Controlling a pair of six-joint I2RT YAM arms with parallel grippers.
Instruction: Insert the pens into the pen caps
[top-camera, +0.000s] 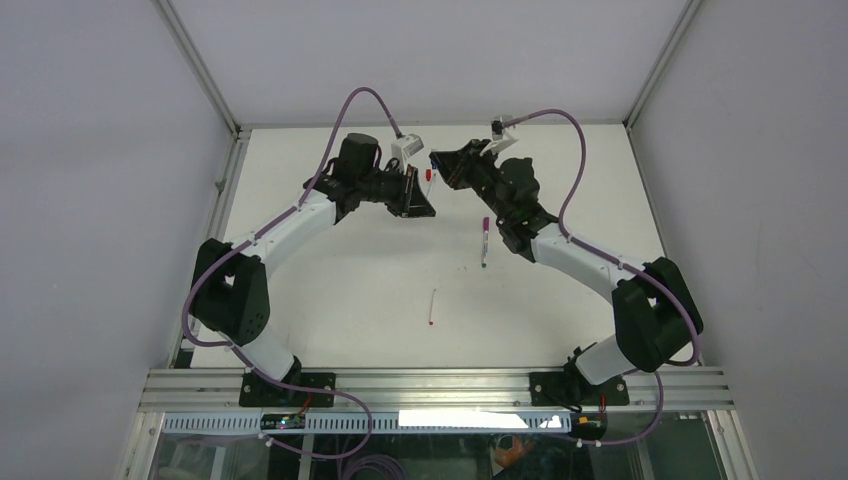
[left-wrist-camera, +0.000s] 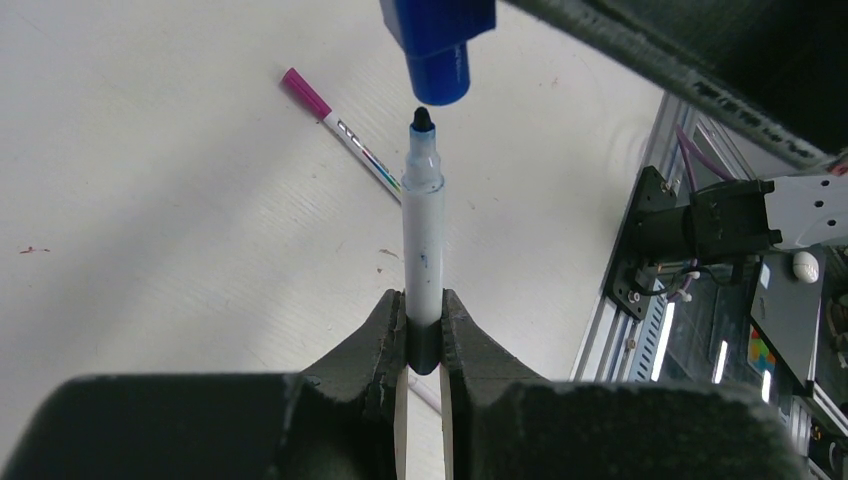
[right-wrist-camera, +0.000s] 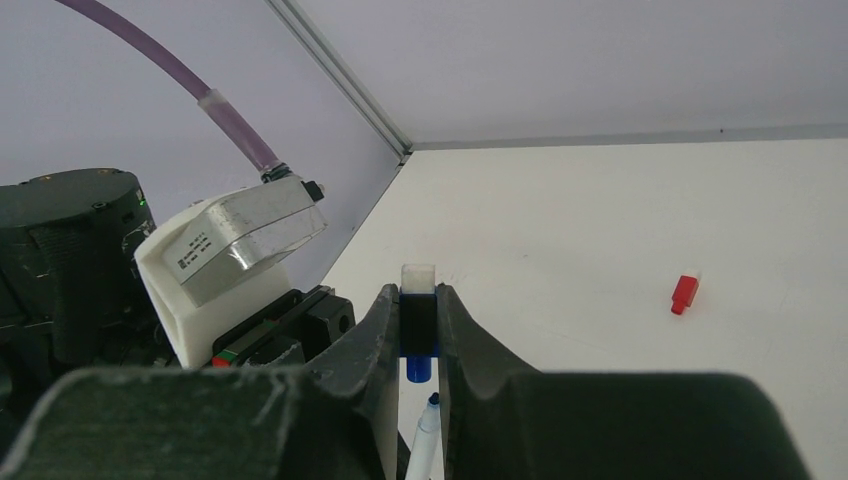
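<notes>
My left gripper (left-wrist-camera: 423, 310) is shut on the lower end of a white pen (left-wrist-camera: 422, 220) with a dark blue tip, held upright. My right gripper (right-wrist-camera: 418, 312) is shut on the blue cap (right-wrist-camera: 417, 340), which also shows in the left wrist view (left-wrist-camera: 440, 60). The cap's open end faces the pen tip (right-wrist-camera: 432, 400) with a small gap between them. Both grippers meet above the far middle of the table (top-camera: 428, 185). A pen with the magenta cap on it (top-camera: 485, 240) lies right of centre. A bare pen with a red tip (top-camera: 432, 307) lies nearer. The red cap (right-wrist-camera: 684, 293) lies loose on the table.
The left arm's white wrist camera (right-wrist-camera: 230, 240) sits close beside the right fingers. White walls enclose the table on three sides. An aluminium rail (top-camera: 430, 385) runs along the near edge, and its end shows in the left wrist view (left-wrist-camera: 640, 290).
</notes>
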